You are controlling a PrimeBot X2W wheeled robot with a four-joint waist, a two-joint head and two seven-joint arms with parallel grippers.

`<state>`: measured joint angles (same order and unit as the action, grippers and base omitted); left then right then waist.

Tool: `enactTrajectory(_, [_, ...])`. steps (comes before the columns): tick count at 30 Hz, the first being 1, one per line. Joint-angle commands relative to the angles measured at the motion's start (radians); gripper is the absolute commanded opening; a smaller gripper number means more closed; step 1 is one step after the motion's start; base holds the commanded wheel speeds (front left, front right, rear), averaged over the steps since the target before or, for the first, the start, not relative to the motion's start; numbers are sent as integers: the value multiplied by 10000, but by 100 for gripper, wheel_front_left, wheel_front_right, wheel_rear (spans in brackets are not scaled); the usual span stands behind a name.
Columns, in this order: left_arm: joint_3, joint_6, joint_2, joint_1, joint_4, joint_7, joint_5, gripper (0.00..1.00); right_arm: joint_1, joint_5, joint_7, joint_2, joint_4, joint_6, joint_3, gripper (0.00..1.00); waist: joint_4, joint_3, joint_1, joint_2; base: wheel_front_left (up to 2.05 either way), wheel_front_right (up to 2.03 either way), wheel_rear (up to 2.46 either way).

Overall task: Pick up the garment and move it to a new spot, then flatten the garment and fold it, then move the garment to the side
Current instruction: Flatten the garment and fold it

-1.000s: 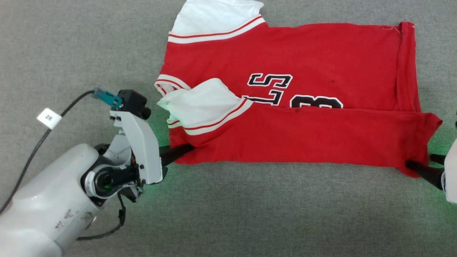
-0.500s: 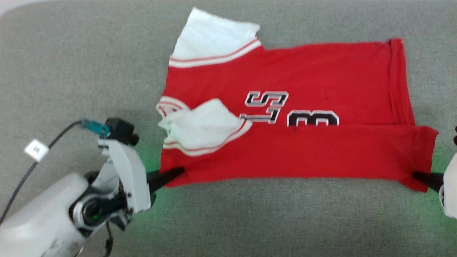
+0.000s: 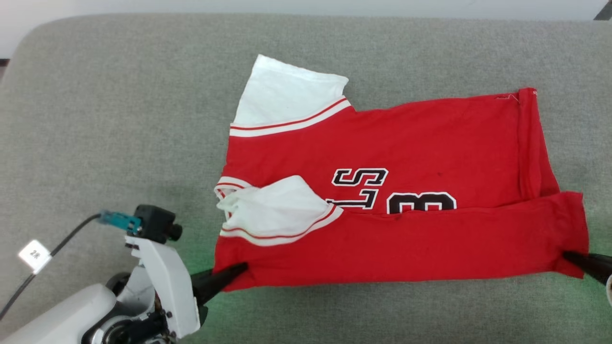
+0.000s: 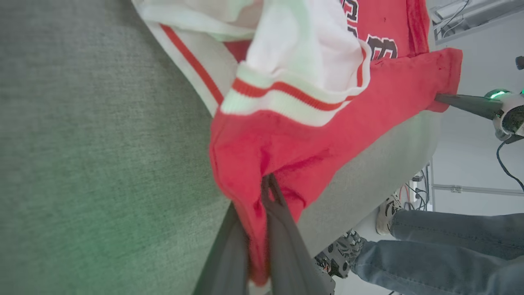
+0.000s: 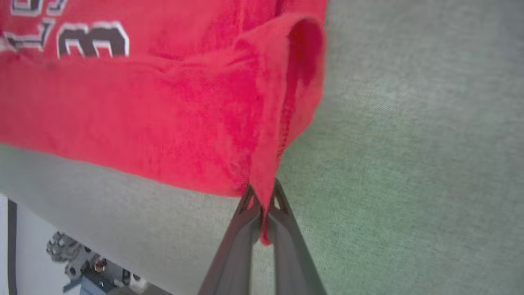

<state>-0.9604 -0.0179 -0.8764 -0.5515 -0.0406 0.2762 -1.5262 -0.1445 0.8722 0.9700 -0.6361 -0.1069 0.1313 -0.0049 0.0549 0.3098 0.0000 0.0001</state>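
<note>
The small red jersey shirt (image 3: 406, 143), with white sleeves, striped trim and black lettering, lies on a grey fabric-covered cushion (image 3: 119, 119), one long edge folded over the number. The left gripper (image 3: 240, 268) has its two dark fingers pinched tight on the sleeve-end corner of that fold. From its tips the red fabric stretches across to the right gripper (image 3: 570, 256), likewise clamped on the hem-end corner. Beyond the left gripper's fingers, past the cushion's edge, a person's legs in blue jeans (image 4: 430, 241) show.
</note>
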Motion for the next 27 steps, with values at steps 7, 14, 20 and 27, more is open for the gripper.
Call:
enactTrajectory(7, [962, -55, -401, 728, -462, -1918, -57, 100, 256, -45, -1467, 613, -813, -8, -754, 100, 93, -327, 0, -1, 0, 0, 0])
enactTrajectory(14, [2008, -606, -114, 442, 400, -4138, 496, 100, -525, -1173, -5215, 1269, -629, -2, -571, 100, 218, -292, 0, -1, 0, 0, 0])
enactTrajectory(20, [2127, -537, 693, -1214, 2528, -4771, 1733, 100, -1194, -2221, -7997, 2085, -56, -5, -656, 100, -60, 120, 0, -1, 0, 0, 0])
enactTrajectory(27, [1863, -178, 1280, -3495, 4928, -4334, 2806, 100, -1500, -2759, -8926, 2753, -40, -3, -383, 100, -976, 637, 0, -1, 0, 0, 0])
